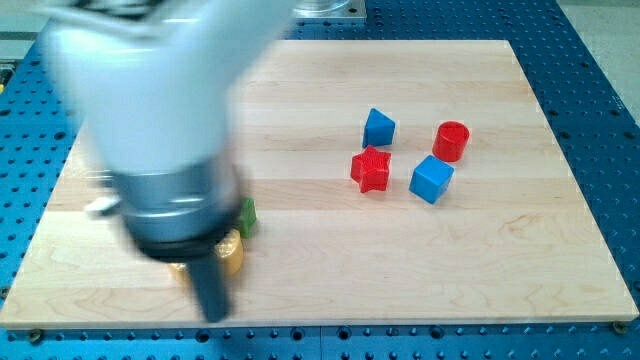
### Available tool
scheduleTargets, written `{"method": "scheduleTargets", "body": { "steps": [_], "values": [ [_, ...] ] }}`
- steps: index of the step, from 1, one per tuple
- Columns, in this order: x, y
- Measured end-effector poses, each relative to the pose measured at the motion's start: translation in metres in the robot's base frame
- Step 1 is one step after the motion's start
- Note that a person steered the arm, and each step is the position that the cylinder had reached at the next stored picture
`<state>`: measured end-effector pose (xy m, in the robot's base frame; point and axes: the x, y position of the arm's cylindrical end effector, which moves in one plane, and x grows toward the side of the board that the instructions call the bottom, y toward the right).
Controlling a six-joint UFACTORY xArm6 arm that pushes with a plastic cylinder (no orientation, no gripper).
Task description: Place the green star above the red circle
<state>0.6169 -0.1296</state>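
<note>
My tip (214, 316) sits at the table's (520, 270) 7 o'clock, with no hand to open or close, well below the mostly hidden green star (247, 215), a light, rigid block that should slide easily when nudged on its left face toward the far red circle (451, 141) at 2 o'clock.

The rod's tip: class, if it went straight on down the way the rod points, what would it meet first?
My tip points down at the wooden board, so it would meet the board first, just below the yellow block; depth is unclear.
</note>
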Motion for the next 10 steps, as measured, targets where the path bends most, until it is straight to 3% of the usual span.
{"method": "scheduleTargets", "body": {
  "steps": [1,2,4,8,9,10],
  "values": [
    [-0.019,-0.031],
    [-0.039,-0.019],
    [-0.014,0.037],
    [-0.142,0.036],
    [-0.174,0.064],
    [-0.180,0.100]
  ]
}}
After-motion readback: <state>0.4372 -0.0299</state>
